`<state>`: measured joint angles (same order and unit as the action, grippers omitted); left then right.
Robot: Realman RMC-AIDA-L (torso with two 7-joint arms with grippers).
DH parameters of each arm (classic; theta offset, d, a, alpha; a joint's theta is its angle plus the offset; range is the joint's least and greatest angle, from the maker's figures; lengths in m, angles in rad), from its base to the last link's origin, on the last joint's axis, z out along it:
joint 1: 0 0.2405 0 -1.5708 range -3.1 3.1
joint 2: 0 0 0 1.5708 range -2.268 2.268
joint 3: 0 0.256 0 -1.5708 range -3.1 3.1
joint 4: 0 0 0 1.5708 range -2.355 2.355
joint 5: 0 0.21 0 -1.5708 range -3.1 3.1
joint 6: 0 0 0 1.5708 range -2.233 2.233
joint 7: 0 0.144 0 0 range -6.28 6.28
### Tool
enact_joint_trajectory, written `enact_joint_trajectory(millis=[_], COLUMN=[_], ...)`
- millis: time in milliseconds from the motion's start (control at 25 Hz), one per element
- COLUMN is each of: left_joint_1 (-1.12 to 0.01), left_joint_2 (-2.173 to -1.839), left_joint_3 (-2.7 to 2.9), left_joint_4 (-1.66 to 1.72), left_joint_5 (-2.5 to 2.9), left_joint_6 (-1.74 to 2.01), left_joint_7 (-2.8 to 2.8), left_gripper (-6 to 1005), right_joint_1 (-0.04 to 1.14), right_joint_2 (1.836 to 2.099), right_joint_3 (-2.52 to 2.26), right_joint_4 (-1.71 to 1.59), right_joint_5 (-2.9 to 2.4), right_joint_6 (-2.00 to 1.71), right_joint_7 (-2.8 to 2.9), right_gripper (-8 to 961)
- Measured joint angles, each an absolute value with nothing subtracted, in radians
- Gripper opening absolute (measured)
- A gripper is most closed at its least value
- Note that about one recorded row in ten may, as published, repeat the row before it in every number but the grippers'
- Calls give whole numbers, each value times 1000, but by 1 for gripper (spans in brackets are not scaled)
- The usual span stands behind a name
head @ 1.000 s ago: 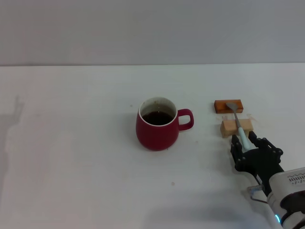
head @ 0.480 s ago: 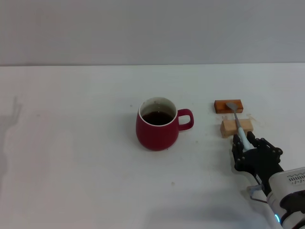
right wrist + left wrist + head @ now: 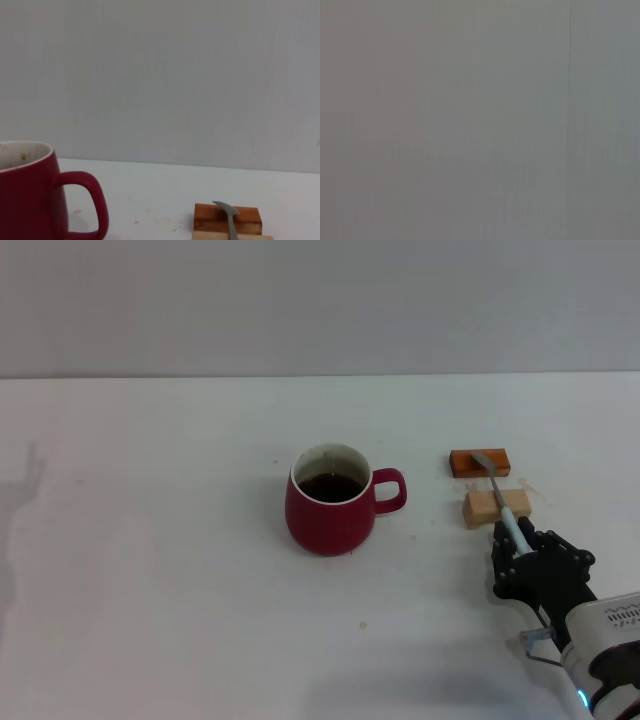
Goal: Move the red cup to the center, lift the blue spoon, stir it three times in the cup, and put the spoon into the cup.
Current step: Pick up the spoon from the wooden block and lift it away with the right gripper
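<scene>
1. Right now your right gripper [image 3: 513, 543] sits at the near end of the blue spoon [image 3: 505, 512], its dark fingers [image 3: 502, 558] bunched narrowly around the pale handle tip. From the head view you cannot tell whether they already clamp the handle or only flank it.
2. Ahead of those fingers, the spoon lies across two small blocks: the pale wooden block [image 3: 496, 507] just beyond the fingertips carries the neck, and the darker orange-brown block [image 3: 480, 462] farther out carries the grey bowl.
3. Its long axis runs from the fingers straight away toward the far edge of the white table [image 3: 150, 570], bowl end leading, handle end at the gripper.
4. Off to the left of the fingers, well apart, stands the red cup [image 3: 331, 501], upright, dark liquid inside, its loop handle turned toward the spoon side.
5. Only the head view shows you the gripper and the spoon's blue handle; the right wrist view shows none of its own fingers, just the cup's side and handle [image 3: 86, 204], both blocks, and the curved grey bowl [image 3: 227, 212] resting on the darker one.
6. Your left wrist view gives plain grey, and the left gripper appears in no view.
</scene>
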<state>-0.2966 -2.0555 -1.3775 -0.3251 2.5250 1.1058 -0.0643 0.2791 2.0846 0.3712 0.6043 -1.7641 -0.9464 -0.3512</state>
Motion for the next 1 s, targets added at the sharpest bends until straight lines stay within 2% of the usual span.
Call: enact_joint_trajectory(millis=[1000], left_joint_1=[-294], left_joint_2=[-2056], left_joint_3=[-1378], left_joint_4=[-325], left_joint_5=[2523], left_joint_6=[1117], left_joint_7=[-64], left_gripper=[842], right_joint_1=[276], right_joint_2=[2083], right_joint_3=[376], right_joint_4=[604], right_joint_5=[-1764], right_joint_6=[-942], right_joint_7=[-351], right_gripper=[205])
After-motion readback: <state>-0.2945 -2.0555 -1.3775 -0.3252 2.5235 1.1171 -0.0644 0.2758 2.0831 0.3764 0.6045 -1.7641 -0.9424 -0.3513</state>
